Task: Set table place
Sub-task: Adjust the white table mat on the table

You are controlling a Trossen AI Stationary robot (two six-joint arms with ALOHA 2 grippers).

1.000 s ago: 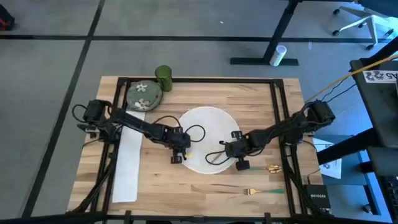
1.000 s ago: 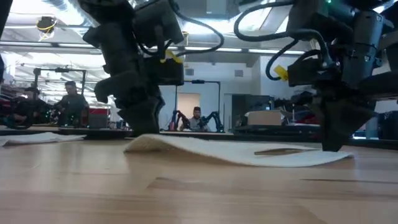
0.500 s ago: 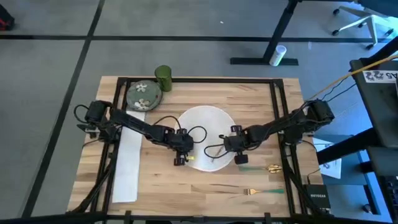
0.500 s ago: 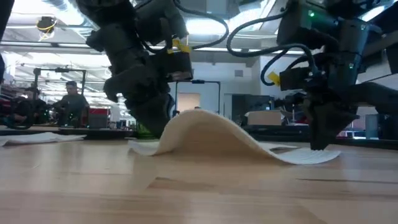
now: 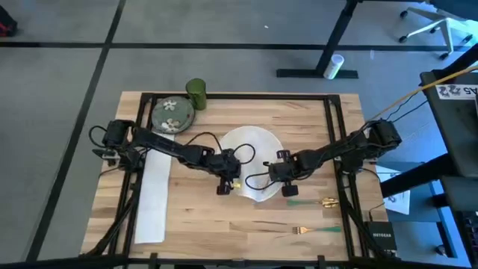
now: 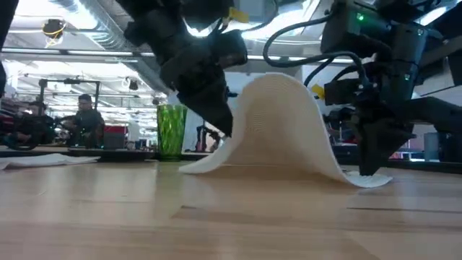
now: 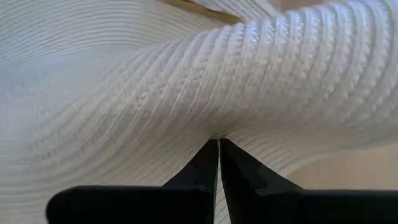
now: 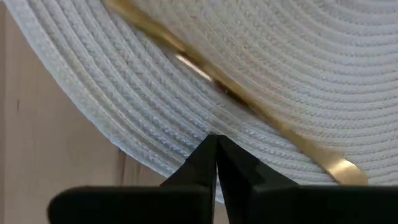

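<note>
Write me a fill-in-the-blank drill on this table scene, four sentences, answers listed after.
1. Both grippers, the left gripper and the right gripper, are pinching the round white woven ____.
2. In the low view, the placemat is bent upward into a ____ between the grippers.
3. The tall green cup stands beside the floral ____ at the table's far left corner.
4. A ____-coloured utensil lies on the placemat.

Missing words: placemat; hump; bowl; gold
</note>
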